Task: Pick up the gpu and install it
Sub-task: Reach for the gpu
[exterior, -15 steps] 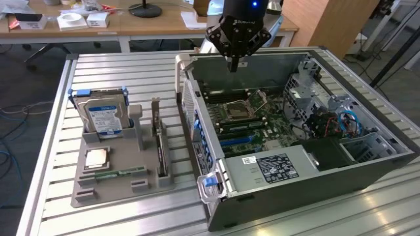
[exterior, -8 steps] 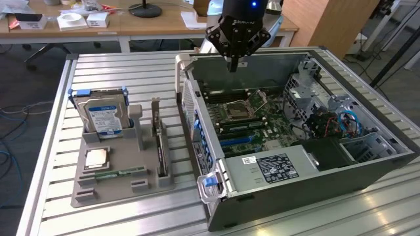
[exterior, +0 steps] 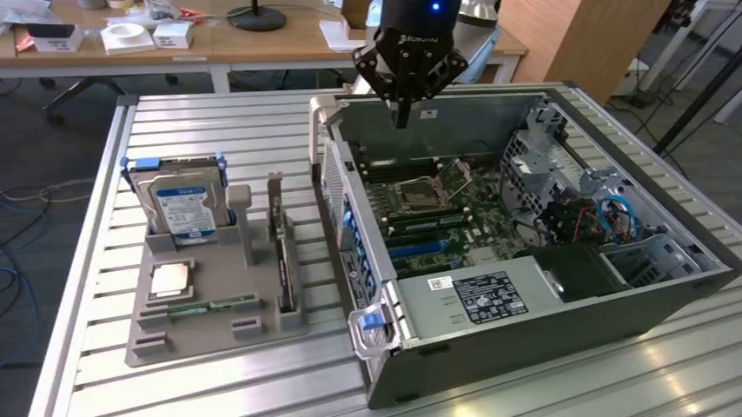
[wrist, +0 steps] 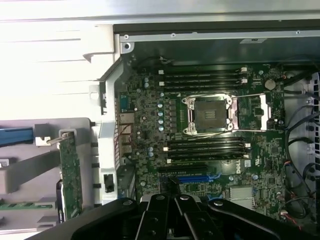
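Trainee: Exterior view. Gripper position?

Tech: Gripper [exterior: 402, 119] hangs over the inside of the open case [exterior: 499, 365], pointing down. Fingers are closed together with nothing between them.

Trainee: Gpu location?

Tech: Gpu [exterior: 283, 261] stands on edge in a slot of the grey holder [exterior: 197, 334] on the bench [exterior: 104, 261], between the case and the drive [exterior: 180, 208]. It is well apart from the gripper and not yet picked up.

Trainee: Wrist view?

Tech: Camera looks down on the board [wrist: 150, 125] inside the case. Gripper [wrist: 175, 205] sits near the blue slot [wrist: 197, 178], closed and empty. Gpu [wrist: 70, 175] shows outside the case wall, green face visible, silver bracket [wrist: 64, 135] at one end.

Trainee: Handling properties?

Tech: Judged light and stiff, but fragile, with bare components on the green face. Card is thin, so a pinch across its thickness should hold it. Smooth faces may slip under a weak grip.

Trainee: Grip point?

Tech: Exposed upper edge near mid-length looks best, so the card hangs level. Avoid the lower edge seated in the holder. Bracket end is metal and sturdy, but a grip there would likely let the card tilt.
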